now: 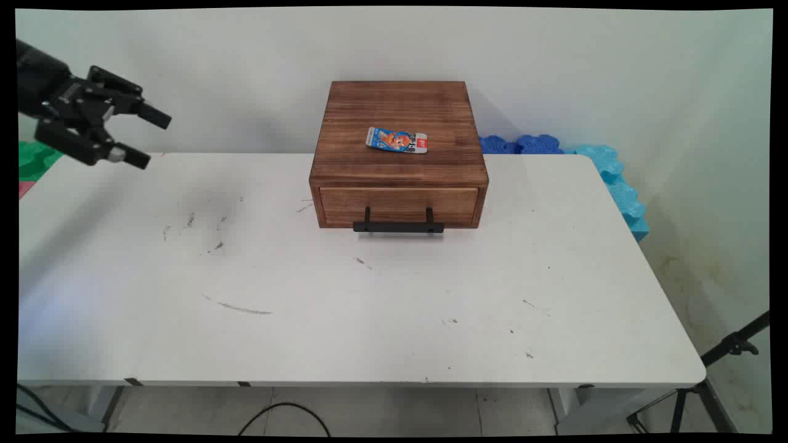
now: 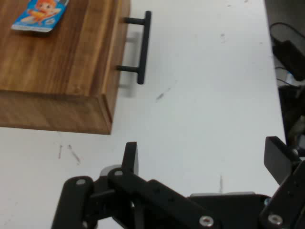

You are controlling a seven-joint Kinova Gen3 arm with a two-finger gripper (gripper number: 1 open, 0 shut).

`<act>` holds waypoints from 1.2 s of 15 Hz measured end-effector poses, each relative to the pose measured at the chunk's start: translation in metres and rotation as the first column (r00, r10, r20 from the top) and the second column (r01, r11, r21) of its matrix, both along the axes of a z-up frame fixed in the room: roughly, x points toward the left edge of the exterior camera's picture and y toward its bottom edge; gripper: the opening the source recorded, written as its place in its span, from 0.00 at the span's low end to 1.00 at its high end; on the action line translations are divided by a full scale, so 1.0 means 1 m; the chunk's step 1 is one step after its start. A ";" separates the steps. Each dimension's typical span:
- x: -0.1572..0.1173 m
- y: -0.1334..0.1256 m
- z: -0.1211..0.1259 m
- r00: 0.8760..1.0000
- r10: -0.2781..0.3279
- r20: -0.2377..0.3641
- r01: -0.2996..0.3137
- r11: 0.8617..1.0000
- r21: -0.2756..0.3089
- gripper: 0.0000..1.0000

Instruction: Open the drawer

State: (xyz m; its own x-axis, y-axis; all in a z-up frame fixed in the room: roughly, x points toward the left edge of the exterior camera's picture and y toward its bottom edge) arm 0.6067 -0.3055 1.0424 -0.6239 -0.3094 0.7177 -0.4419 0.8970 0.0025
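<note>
The black two-finger gripper [image 1: 146,138] hung in the air above the left end of the white tabletop [image 1: 345,295], its jaws spread wide and holding nothing; in the hand view its two fingers rose well apart, with bare tabletop between them [image 2: 205,157]. It was a matte black linkage of flat bars and silver pins, ending in blunt square tips.

Well away from the jaws, in the direction they pointed, stood a square, low box of dark-stained brown wood [image 1: 399,154] [image 2: 62,67], its grain running in streaks across the flat top. A single drawer [image 1: 398,205] of paler wood filled its front face and sat closed, flush in the frame. A slim black bar handle [image 1: 398,226] [image 2: 141,47] stood off the drawer front on two short posts.

On the box's top, farther from the jaws than the handle, lay a small flat blue packet with an orange cartoon figure and a red patch [image 1: 397,140] [image 2: 39,15], glossy and rectangular.

The tabletop was smooth, with rounded corners and grey scuff marks. Beyond its far right corner lay blue foam mats with toothed edges [image 1: 591,166].
</note>
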 end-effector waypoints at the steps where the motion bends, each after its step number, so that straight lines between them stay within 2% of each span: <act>1: -0.008 -0.005 0.003 1.000 0.021 0.005 -0.021 1.000 0.005 1.00; 3: -0.032 -0.015 0.012 0.999 0.053 0.004 -0.053 0.998 0.014 1.00; 6: -0.078 -0.031 0.027 0.998 0.069 -0.002 -0.069 0.997 0.023 1.00; 10: -0.156 -0.059 0.036 0.996 0.079 0.029 -0.080 0.997 0.020 1.00; 14: -0.214 -0.086 0.021 0.993 0.064 0.102 -0.066 0.998 0.017 1.00; 18: -0.268 -0.116 -0.014 0.981 0.027 0.190 -0.032 0.999 0.020 1.00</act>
